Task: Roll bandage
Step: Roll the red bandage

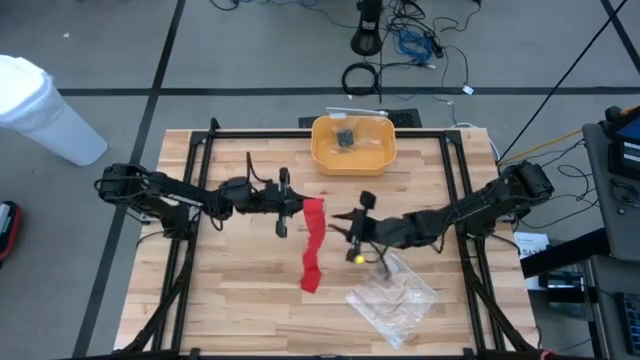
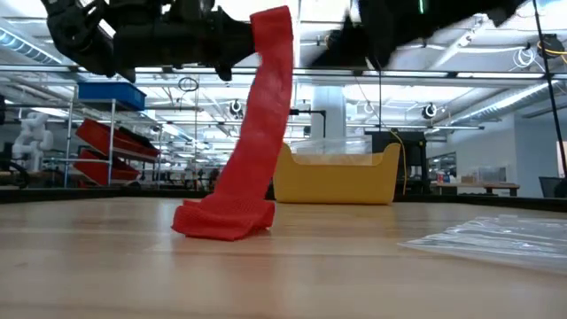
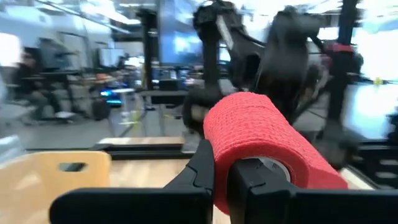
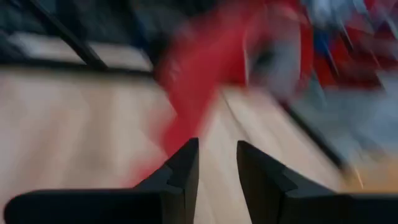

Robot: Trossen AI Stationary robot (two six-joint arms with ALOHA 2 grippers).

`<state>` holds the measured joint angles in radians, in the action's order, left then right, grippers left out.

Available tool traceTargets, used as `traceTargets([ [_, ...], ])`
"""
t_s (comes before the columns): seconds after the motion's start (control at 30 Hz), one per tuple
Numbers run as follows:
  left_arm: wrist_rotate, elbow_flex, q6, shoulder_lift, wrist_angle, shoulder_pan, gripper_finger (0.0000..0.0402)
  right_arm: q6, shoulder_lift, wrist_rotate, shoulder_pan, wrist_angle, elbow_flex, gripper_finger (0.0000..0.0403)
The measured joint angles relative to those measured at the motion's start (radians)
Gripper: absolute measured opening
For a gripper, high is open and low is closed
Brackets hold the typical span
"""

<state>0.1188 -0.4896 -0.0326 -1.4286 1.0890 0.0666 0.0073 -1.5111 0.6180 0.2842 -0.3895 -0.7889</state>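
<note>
No legible text, label, brand, number or sign appears in any view. The surfaces of the table (image 1: 250,290), the yellow bin (image 1: 353,143) and the clear plastic bag (image 1: 393,297) beside it carry no readable markings.

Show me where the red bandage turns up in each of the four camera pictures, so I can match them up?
High view: the red bandage runs down the table's middle, its top end at the left gripper.
Low view: it hangs left of centre, its lower end bunched on the wood.
Left wrist view: its rolled end sits on the fingers.
Right wrist view: a blurred red streak ahead.
Shared landmark: the yellow bin, also in the low and left wrist views.
</note>
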Motion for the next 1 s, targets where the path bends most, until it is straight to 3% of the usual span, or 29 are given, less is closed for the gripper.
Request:
traceTargets([
  [0.1,0.101,0.006,0.027,0.018,-0.018,0.049,0.0012,-0.154,0.025,-0.118,-0.005,-0.189,-0.001,0.0096],
  [0.27,0.238,0.051,0.106,0.151,-0.056,0.151,0.0012,-0.100,0.061,-0.200,-0.052,-0.140,-0.002,0.0096],
  [0.43,0.239,0.063,0.107,0.286,-0.235,0.184,0.0012,0.023,0.009,-0.458,-0.131,-0.205,-0.001,0.0096],
  [0.57,0.242,0.041,0.144,0.316,-0.345,0.180,0.0012,0.083,-0.086,-0.568,-0.164,-0.380,0.000,0.0096],
  [0.8,0.238,0.040,0.151,0.319,-0.346,0.154,0.0018,0.097,-0.281,-0.564,-0.157,-0.705,0.000,0.0135],
  [1.0,0.236,0.036,0.152,0.319,-0.343,0.133,0.0018,0.095,-0.337,-0.509,-0.152,-0.693,0.000,0.0186],
])
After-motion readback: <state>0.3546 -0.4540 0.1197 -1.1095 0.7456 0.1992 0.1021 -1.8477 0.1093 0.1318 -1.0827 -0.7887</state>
